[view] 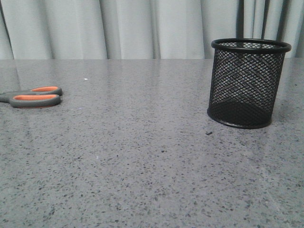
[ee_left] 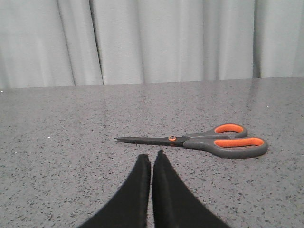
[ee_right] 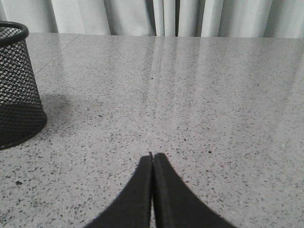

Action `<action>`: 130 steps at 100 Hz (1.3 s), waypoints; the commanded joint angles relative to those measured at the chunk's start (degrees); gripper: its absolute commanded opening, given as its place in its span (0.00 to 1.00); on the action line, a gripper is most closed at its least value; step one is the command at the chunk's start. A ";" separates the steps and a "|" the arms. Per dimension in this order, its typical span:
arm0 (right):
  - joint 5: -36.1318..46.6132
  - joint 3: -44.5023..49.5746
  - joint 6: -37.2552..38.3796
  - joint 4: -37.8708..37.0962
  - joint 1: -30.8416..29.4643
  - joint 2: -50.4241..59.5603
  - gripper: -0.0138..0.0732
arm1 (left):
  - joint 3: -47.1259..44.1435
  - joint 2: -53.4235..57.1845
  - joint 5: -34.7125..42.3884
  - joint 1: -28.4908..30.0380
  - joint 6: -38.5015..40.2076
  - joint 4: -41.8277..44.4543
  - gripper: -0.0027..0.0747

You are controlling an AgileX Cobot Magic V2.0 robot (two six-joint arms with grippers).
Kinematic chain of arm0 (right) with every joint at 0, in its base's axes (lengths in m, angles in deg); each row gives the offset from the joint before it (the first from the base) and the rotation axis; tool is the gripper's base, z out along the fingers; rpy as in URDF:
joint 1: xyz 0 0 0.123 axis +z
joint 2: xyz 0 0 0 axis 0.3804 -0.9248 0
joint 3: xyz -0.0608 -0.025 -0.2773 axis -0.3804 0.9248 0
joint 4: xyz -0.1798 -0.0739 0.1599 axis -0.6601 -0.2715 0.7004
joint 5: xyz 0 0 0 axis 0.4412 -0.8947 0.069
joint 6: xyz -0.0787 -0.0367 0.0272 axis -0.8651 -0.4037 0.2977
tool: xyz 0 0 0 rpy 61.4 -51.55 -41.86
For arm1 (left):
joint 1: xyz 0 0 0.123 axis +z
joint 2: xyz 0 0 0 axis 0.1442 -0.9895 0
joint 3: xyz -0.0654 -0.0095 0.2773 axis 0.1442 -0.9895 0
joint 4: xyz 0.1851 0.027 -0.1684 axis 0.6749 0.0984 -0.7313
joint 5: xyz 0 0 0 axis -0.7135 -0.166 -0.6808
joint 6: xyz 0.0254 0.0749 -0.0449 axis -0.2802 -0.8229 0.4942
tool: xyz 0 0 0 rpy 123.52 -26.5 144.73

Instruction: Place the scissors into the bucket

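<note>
Grey speckled stone makes the table [view: 152,166], and pale grey curtains [view: 128,28] hang behind it along the far edge. At the far left of the front view lie the scissors [view: 35,96], flat on the table, with only the dark grey handles and their orange linings inside the picture; the blades are cut off by the edge. In the left wrist view the scissors [ee_left: 199,141] are seen whole: the dark blades are closed together, an orange pivot spot sits where they meet the handles, and the two loops lie side by side. The left gripper [ee_left: 152,159] is just before the scissors, not touching them, and its two black fingers are pressed together with nothing between them. Far to the right of the front view stands the bucket [view: 248,83], a black wire-mesh cup, upright, with a solid rim and base ring, well apart from the scissors. The right gripper [ee_right: 152,159] has its fingers also pressed together and holding nothing, and the bucket [ee_right: 16,83] stands to one side of it, not touching.
</note>
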 commanded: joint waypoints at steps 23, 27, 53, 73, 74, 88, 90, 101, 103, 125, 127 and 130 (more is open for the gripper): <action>4.18 1.46 0.07 -0.71 -0.29 1.19 0.10 | -0.95 1.41 4.59 0.24 0.55 -0.53 0.01; 4.18 1.46 0.07 -0.71 -0.29 1.19 0.10 | -0.95 1.41 4.59 0.24 0.55 -0.53 0.01; 4.18 1.46 0.07 -0.71 -0.29 1.19 0.10 | -0.95 1.41 4.59 0.24 0.55 -0.53 0.01; 4.18 1.46 0.07 -0.71 -0.29 1.19 0.10 | -0.95 1.41 4.59 0.24 0.55 -0.53 0.01; 4.18 1.46 0.07 -0.71 -0.29 1.19 0.10 | -0.95 1.41 4.59 0.24 0.55 -0.53 0.01; 4.37 1.46 0.07 -0.71 -0.29 1.19 0.10 | -0.95 1.41 4.59 0.24 0.55 -0.53 0.01; 4.37 1.46 0.07 -0.71 -0.29 1.19 0.10 | -0.95 1.41 4.59 0.24 0.55 -0.53 0.01; 4.37 1.46 0.07 -0.71 -0.29 1.19 0.10 | -0.95 1.41 4.59 0.24 0.55 -0.53 0.01; 4.37 1.46 0.07 -0.71 -0.29 1.19 0.10 | -0.95 1.41 4.59 0.24 0.55 -0.53 0.01; 5.51 1.46 0.07 -0.71 -0.29 1.19 0.10 | -0.95 1.41 4.59 0.24 0.55 -0.53 0.01; 5.51 1.46 0.07 -0.71 -0.29 1.19 0.10 | -0.95 1.41 4.59 0.24 0.55 -0.53 0.01; 5.51 1.46 0.07 -0.71 -0.29 1.19 0.10 | -0.95 1.41 4.59 0.24 0.55 -0.53 0.01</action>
